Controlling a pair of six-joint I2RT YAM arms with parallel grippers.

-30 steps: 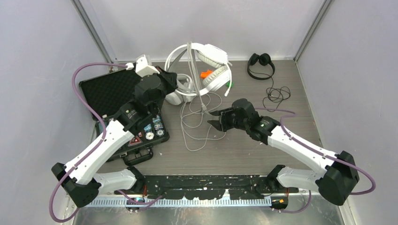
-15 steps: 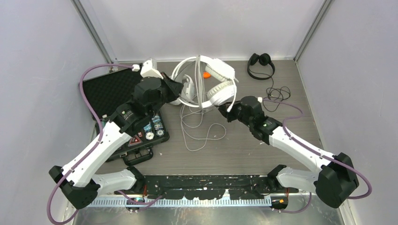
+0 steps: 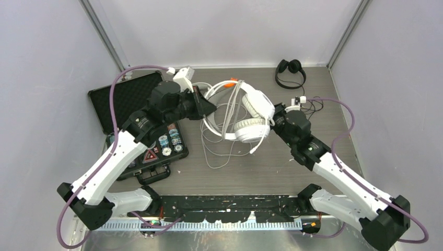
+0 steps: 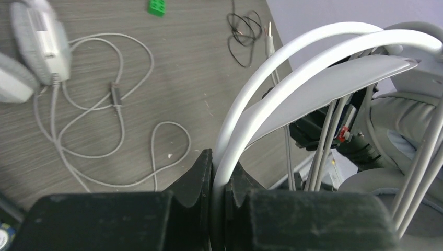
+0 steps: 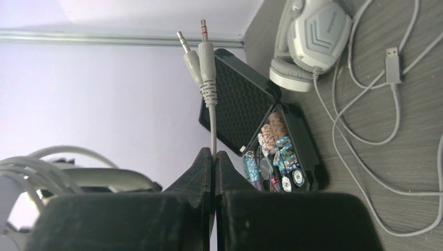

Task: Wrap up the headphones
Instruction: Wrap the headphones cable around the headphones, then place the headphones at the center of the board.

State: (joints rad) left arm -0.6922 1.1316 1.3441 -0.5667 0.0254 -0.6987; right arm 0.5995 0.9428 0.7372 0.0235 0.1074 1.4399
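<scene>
Right gripper (image 5: 213,153): pinched tight on white cable (image 5: 211,117) just behind its twin plugs (image 5: 207,49); left gripper (image 4: 218,163) clamps headband (image 4: 324,78) of white headset (image 3: 256,104) held between both; winding step, next apparently carrying cable round the band.

Three headsets in all: one white headset (image 3: 251,112) near the middle of the table; one pale grey headset (image 5: 313,36) at 1 o'clock in the right wrist view; one black headset (image 3: 290,70) at 1 o'clock in the top view; so two large, one small. Two jack plugs (image 5: 203,47) side by side on one white cable (image 5: 212,125); one USB plug (image 5: 393,55); one open black case (image 3: 120,99) at 10 o'clock, its patterned chips (image 3: 170,142) too small to count surely; one green brick (image 4: 155,7); one orange piece (image 3: 230,82) at 12 o'clock. Two arms, a left arm (image 3: 112,157) and a right arm (image 3: 339,172); two purple cables (image 3: 116,91), one on each.
</scene>
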